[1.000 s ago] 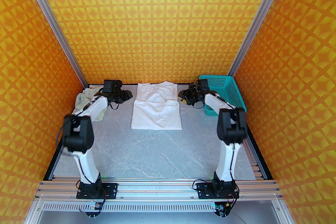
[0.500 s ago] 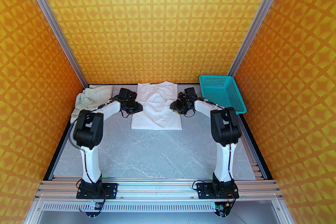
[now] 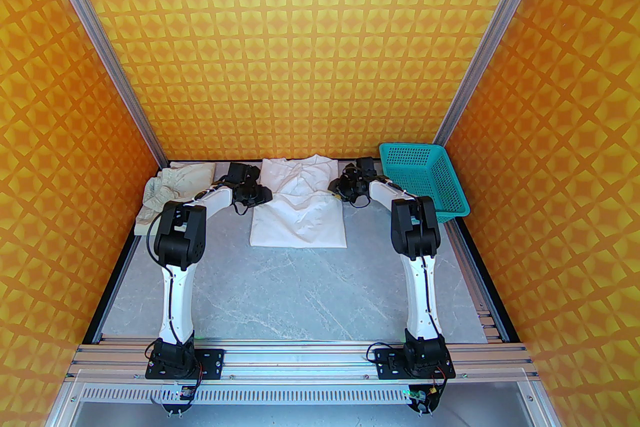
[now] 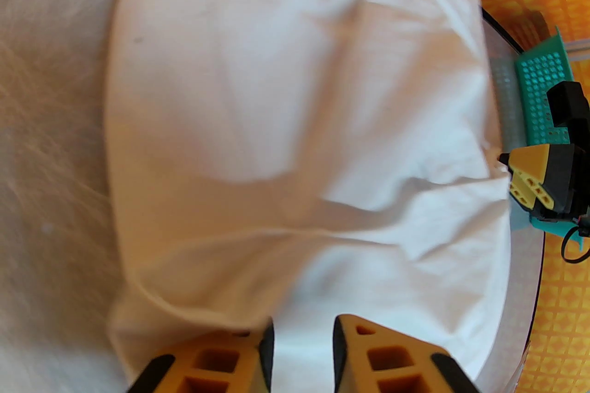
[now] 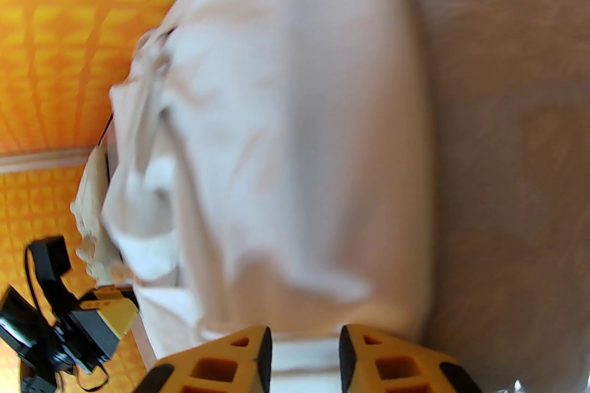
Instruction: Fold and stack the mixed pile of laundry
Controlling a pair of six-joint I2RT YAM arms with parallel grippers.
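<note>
The white long-sleeved shirt (image 3: 298, 220) lies flat at the table's far middle, with a raised crease across its centre. My left gripper (image 3: 262, 194) is at the shirt's left edge. In the left wrist view (image 4: 303, 331) it is open over the white shirt (image 4: 286, 105). My right gripper (image 3: 334, 187) is at the right edge. The right wrist view (image 5: 305, 336) shows it open over the same shirt (image 5: 286, 151), and creases run toward its tips (image 4: 525, 179). The beige-cream piece (image 3: 172, 187) lies crumpled at the far left, untouched.
A teal mesh basket (image 3: 430, 177) stands at the far right corner, just behind the right arm. Patterned orange walls close in the back and sides. The grey tabletop (image 3: 300, 295) stretches bare in front of the shirt, toward the arm bases.
Both grippers swung inward from the sides onto the shirt's left and right edges and stayed open there. They then drew slightly toward the back wall, leaving the shirt's shape unchanged.
</note>
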